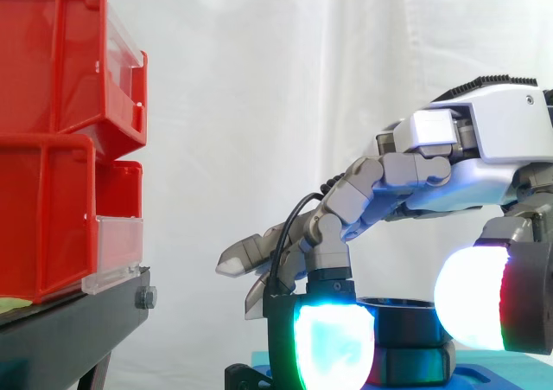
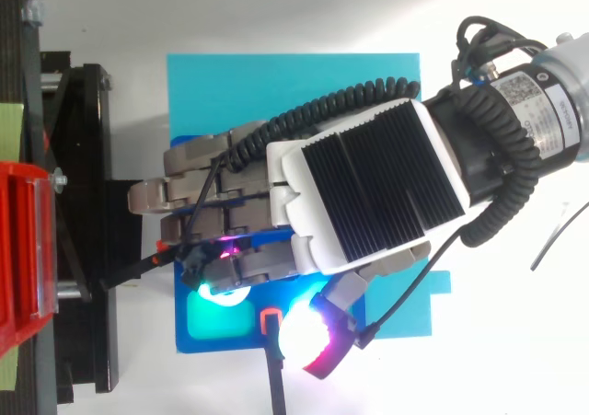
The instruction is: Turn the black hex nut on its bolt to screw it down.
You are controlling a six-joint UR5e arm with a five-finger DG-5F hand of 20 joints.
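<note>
Black hex nut [image 1: 404, 314] standing free behind glowing pads [image 1: 333, 345] of grey-and-white robot hand [image 1: 484, 139]. Might slip round the flats if pinched loosely; might cross-thread if twisted tilted.

Reaches in from the right, hand [image 1: 484, 139] palm-down, thumb and one finger open in front of black hex nut [image 1: 406, 316], others straight.

Stacked bins [image 1: 52, 148] on stand [image 1: 78, 321], far left. Right of stand: mat [image 2: 276, 84], base plate [image 2: 409, 328] on it, nut [image 1: 413, 355] on the plate. Hand [image 1: 484, 139] in from right, over plate, well apart from bins. Nut behind fingertip pads [image 1: 333, 347], not held.
</note>
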